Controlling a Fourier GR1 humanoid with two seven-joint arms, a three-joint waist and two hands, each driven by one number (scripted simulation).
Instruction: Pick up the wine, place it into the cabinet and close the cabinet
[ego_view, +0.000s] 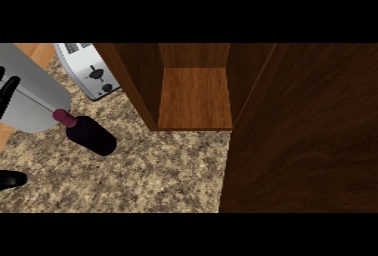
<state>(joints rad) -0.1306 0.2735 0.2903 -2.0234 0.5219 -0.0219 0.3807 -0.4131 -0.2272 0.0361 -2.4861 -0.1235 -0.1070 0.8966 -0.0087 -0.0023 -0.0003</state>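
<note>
The wine bottle (90, 133) stood on the granite counter (155, 175) left of the open cabinet (193, 95), beside a toaster (92, 72). The left hand (7, 92) at the left edge had straight, released fingers; of the right hand I cannot tell.

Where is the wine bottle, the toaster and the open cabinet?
wine bottle (92, 135), head view, on its dark body.
toaster (92, 75), head view, on its silver side.
cabinet (193, 97), head view, on its bare shelf floor.

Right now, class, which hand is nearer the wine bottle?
Left. The left hand is at the left edge, left of the wine bottle; the right hand is out of view.
</note>
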